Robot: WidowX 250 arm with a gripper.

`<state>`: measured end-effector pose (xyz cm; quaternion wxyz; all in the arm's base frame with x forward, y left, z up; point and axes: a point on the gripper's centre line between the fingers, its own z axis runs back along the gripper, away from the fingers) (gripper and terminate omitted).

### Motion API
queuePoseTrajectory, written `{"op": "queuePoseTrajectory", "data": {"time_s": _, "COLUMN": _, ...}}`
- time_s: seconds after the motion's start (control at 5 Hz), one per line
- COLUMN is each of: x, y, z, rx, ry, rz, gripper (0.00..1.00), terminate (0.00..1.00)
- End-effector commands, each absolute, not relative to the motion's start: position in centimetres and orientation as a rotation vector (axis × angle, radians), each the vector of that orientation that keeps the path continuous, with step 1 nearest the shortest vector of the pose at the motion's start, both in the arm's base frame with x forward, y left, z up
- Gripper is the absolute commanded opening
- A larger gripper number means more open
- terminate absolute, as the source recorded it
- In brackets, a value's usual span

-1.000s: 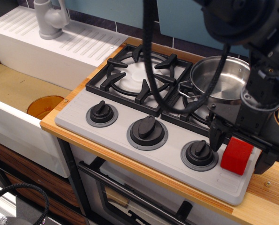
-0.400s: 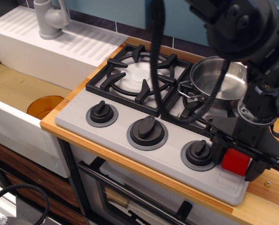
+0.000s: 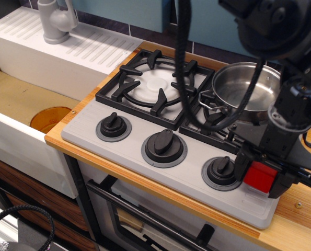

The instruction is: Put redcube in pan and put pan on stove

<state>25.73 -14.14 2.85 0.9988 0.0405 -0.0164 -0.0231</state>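
Observation:
The redcube (image 3: 258,177) sits at the front right corner of the light grey stove (image 3: 134,151), right of the third knob (image 3: 222,173). My gripper (image 3: 261,182) is down over it, with a black finger on each side, shut on the cube. The pan (image 3: 244,90), shiny steel and empty, stands on the stove's right burner grate just behind the gripper. Its wire loop handle (image 3: 211,103) points to the left. The arm and its black cables hide the right part of the pan and of the grate.
The left burner grate (image 3: 155,86) is bare. Two more knobs (image 3: 113,127) (image 3: 164,147) stand along the stove's front. A white sink unit (image 3: 24,94) with a grey tap (image 3: 56,21) and an orange drain disc (image 3: 49,118) is at the left. Wooden counter (image 3: 301,209) edges the stove at the right.
My gripper came down around the redcube and its fingers closed in on the cube's sides. The arm shifted slightly right. The pan has not moved.

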Motion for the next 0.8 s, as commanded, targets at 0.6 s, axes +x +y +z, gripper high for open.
{"op": "queuePoseTrajectory", "data": {"time_s": 0.6, "x": 33.2, "y": -11.2, "z": 14.7, "rx": 0.126, "ry": -0.019, "rz": -0.145, "gripper": 0.00, "terminate": 0.00}}
